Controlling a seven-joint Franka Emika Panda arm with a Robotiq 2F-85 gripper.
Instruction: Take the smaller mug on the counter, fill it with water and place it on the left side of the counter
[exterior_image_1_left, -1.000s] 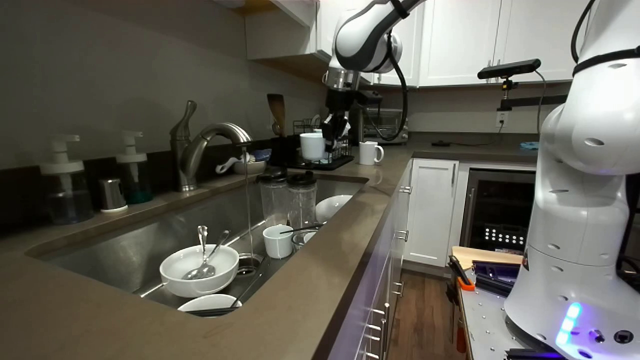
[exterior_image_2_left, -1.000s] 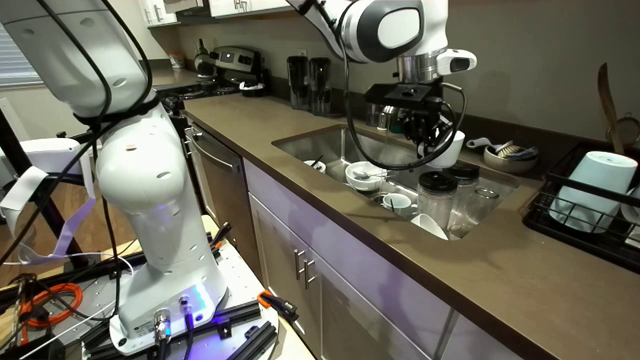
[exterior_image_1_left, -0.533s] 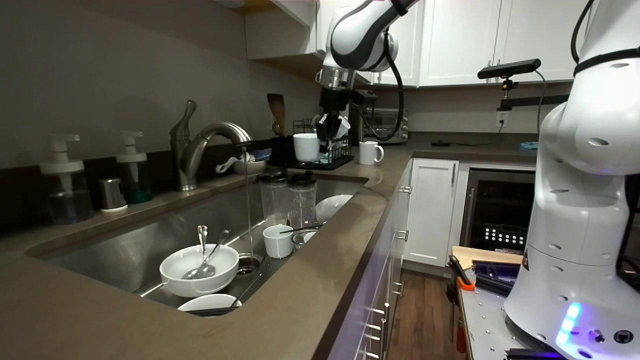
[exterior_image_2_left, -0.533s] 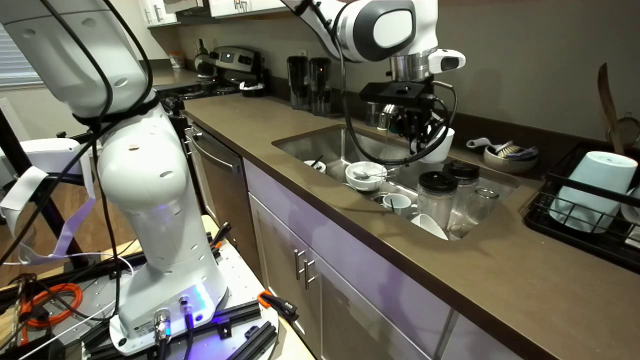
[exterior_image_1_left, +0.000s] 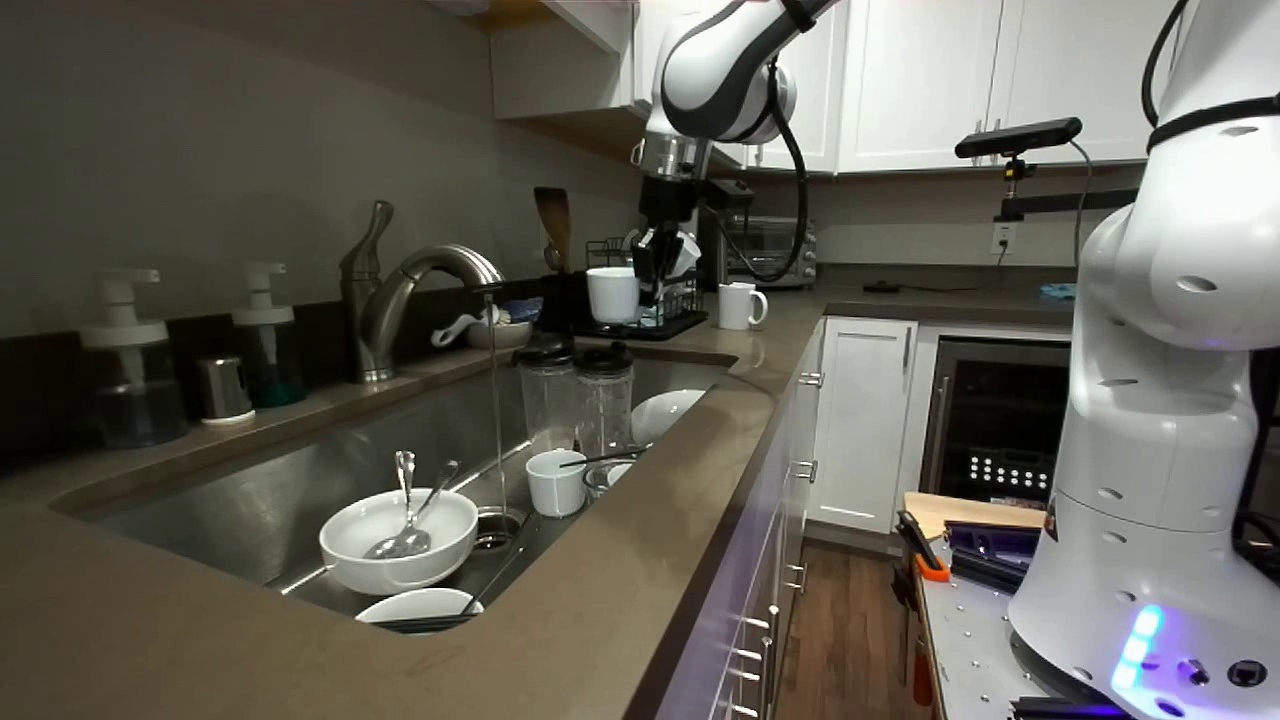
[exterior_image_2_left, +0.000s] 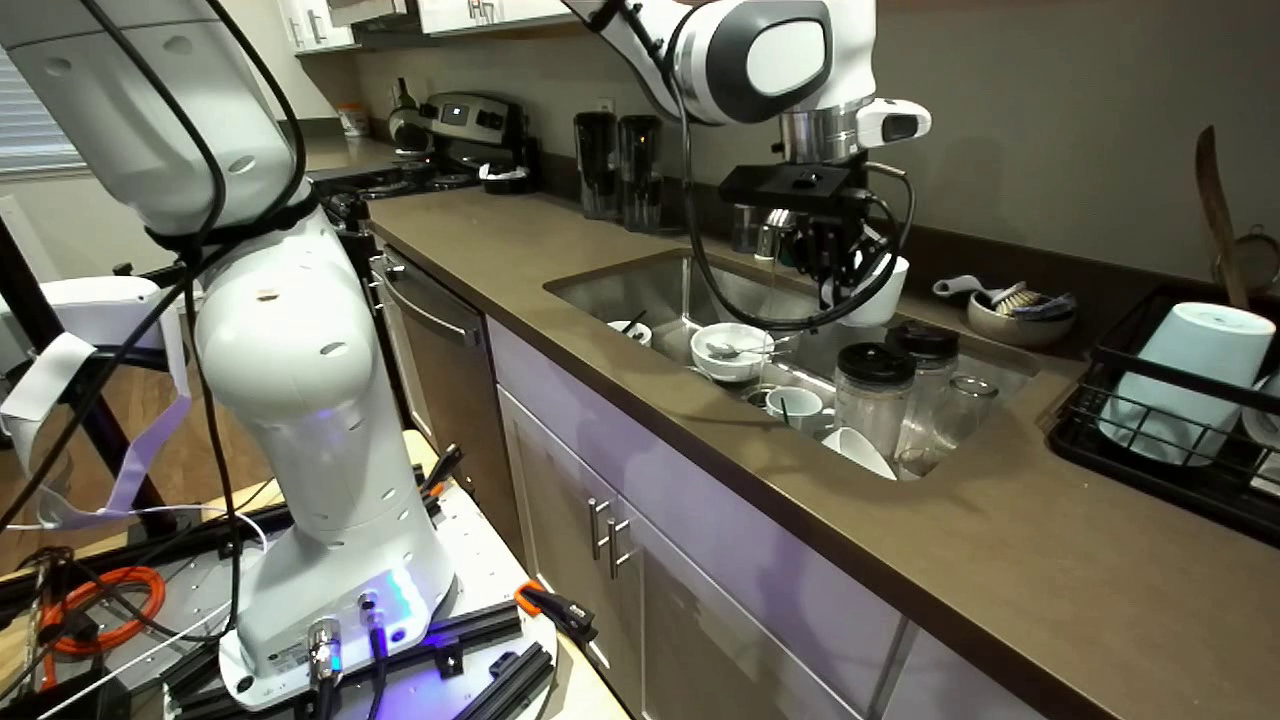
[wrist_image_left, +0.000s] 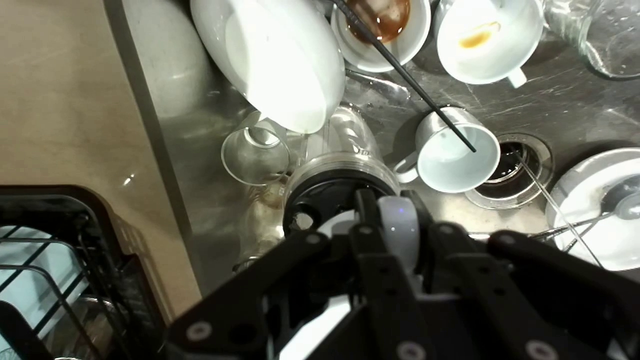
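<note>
Fingers narrow, clamped on handle of the smaller mug, roughly upright in the air over the sink. In an exterior view: running faucet at the mug's 9 o'clock, water stream apart from it; lidded jars at 6 o'clock; another white mug at 3, on tabletop.

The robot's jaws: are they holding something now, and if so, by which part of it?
Yes, the small white mug, by its handle: in the wrist view the handle sits between the jaws, which are closed on it.
</note>
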